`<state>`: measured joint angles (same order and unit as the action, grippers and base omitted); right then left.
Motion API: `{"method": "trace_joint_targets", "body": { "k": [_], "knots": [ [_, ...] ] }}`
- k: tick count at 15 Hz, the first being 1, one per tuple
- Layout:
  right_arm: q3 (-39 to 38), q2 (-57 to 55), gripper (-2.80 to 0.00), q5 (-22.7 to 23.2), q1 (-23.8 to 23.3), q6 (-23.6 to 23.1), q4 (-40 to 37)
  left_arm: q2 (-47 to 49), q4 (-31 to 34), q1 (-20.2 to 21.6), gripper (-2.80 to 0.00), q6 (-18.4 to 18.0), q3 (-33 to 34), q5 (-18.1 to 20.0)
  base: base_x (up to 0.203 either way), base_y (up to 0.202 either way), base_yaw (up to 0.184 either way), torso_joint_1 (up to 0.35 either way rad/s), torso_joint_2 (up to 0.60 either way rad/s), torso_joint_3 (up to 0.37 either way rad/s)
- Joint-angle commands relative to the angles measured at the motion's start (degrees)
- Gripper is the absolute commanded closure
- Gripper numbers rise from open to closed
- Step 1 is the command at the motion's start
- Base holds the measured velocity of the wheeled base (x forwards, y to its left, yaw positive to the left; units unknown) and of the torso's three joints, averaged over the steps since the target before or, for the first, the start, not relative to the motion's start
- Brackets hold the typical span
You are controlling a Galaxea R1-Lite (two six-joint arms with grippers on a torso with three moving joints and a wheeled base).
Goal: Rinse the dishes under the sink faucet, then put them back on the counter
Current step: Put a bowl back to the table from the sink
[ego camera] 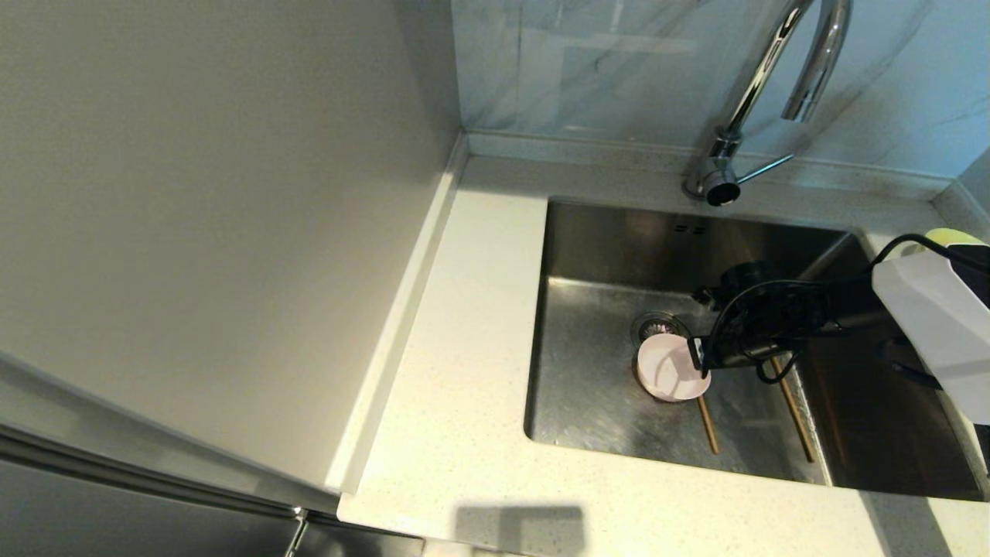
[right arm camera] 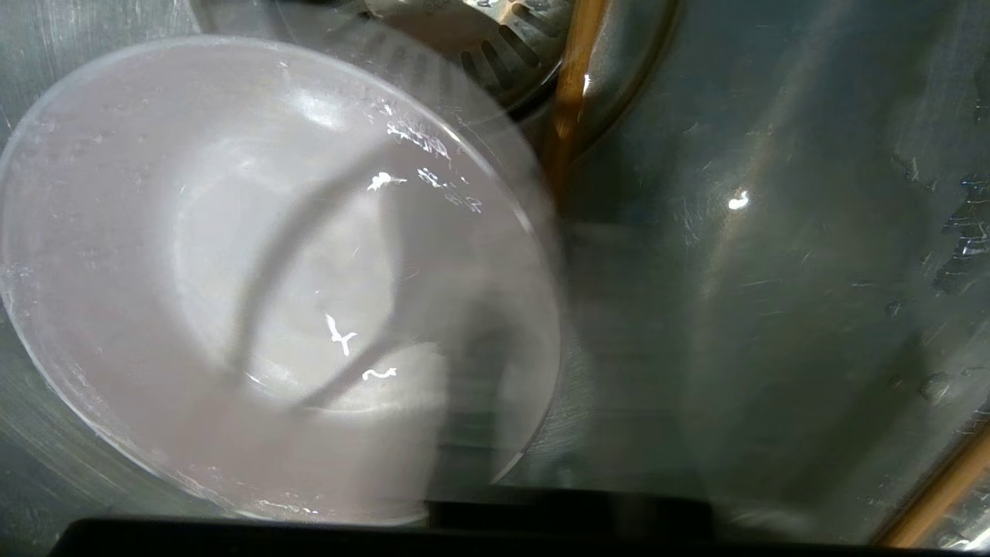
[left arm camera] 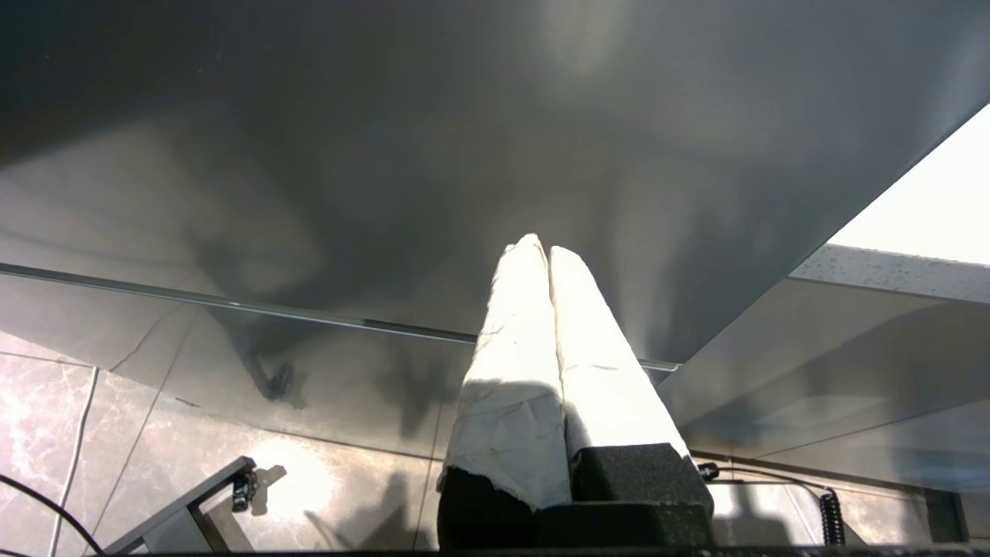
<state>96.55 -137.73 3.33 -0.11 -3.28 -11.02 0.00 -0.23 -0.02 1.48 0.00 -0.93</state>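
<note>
**Two chopsticks and one bowl lie in the basin**

Right gripper (ego camera: 698,357) is clenched on the near rim of the pale pink bowl (ego camera: 670,367), down in the sink (ego camera: 595,402). Chopsticks (ego camera: 795,410) lie in front of it and to its right, drain strainer (ego camera: 657,325) just beyond. Left gripper (left arm camera: 541,255) hangs pressed together beside a grey cabinet.

**Pink bowl and chopsticks in the sink**

A pale pink bowl (ego camera: 670,370) is seen tilted on the sink (ego camera: 611,402) floor, just beside the round drain strainer (ego camera: 656,325), its rim gripped by the right gripper (ego camera: 698,357). Two wooden chopsticks (ego camera: 795,410) lie well apart on the basin floor. The chrome faucet (ego camera: 762,85) is mounted on the speckled counter (ego camera: 464,325) behind.
</note>
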Motion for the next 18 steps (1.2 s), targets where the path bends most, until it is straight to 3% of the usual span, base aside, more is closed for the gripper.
{"method": "trace_joint_targets", "body": {
  "k": [1,12,18],
  "knots": [
    [-0.2,0.4,0.0,0.0,-0.2,-0.1,-0.1,-0.2,0.0,0.0,0.0,0.0,0.0,0.0,0.0,0.0,0.0,0.0,0.0,0.0],
    [-0.5,6.6,0.0,-2.9,-5.6,-0.3,0.0,-0.2,0.0,0.0,0.0,0.0,0.0,0.0,0.0,0.0,0.0,0.0,0.0,0.0],
    [-3.0,13.5,0.0,-4.4,-9.6,-2.9,0.2,-0.2,0.0,0.0,0.0,0.0,0.0,0.0,0.0,0.0,0.0,0.0,0.0,0.0]
  ]
}}
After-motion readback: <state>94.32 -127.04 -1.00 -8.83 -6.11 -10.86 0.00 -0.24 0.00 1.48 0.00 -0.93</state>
